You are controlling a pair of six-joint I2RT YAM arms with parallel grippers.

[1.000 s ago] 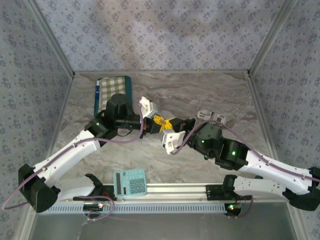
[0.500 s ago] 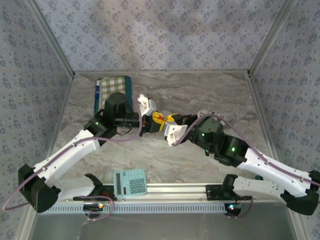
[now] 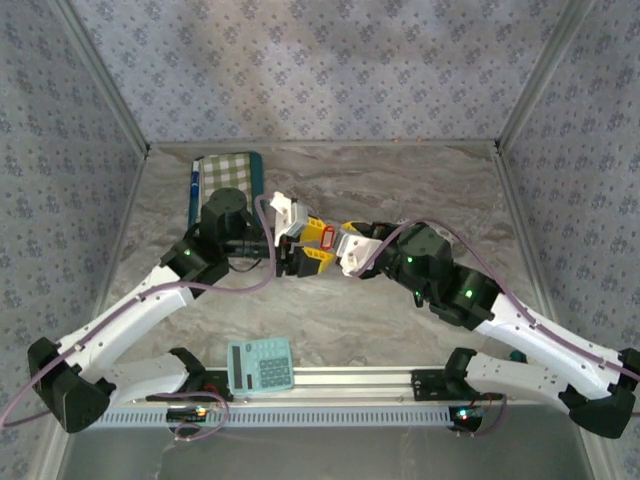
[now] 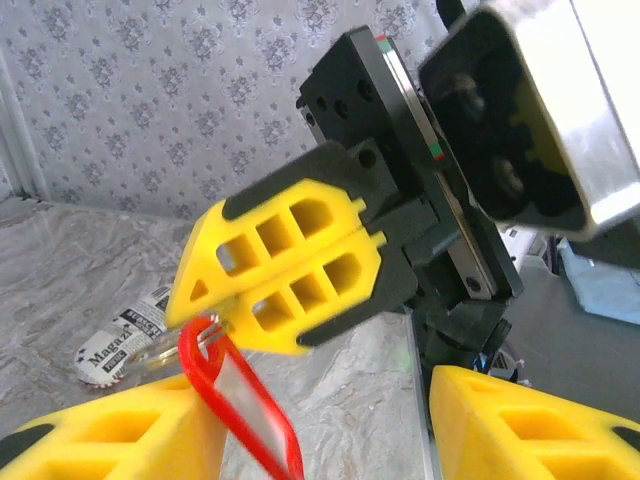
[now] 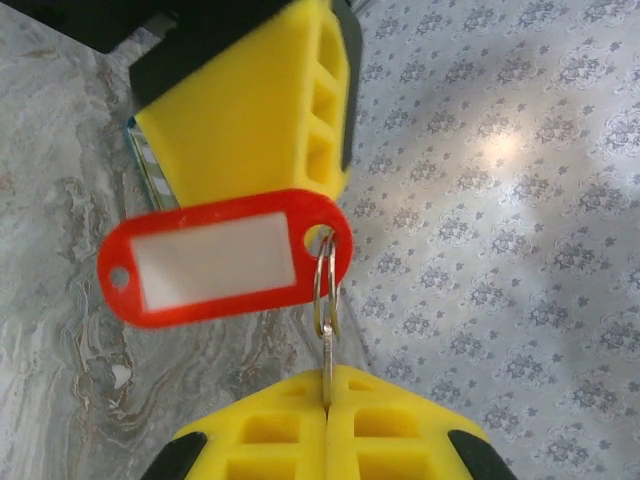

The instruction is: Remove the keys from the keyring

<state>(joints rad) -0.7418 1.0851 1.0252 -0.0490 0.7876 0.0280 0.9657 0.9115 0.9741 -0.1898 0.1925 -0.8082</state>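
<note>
While the right gripper [image 5: 327,400] has its fingers pressed together on the keyring [image 5: 325,285], the red key tag [image 5: 220,255] hangs from that ring just past its tips. The left gripper [image 3: 314,245] faces it tip to tip, spread and gripping nothing. The tag sits inside its gap, close against one side.
</note>
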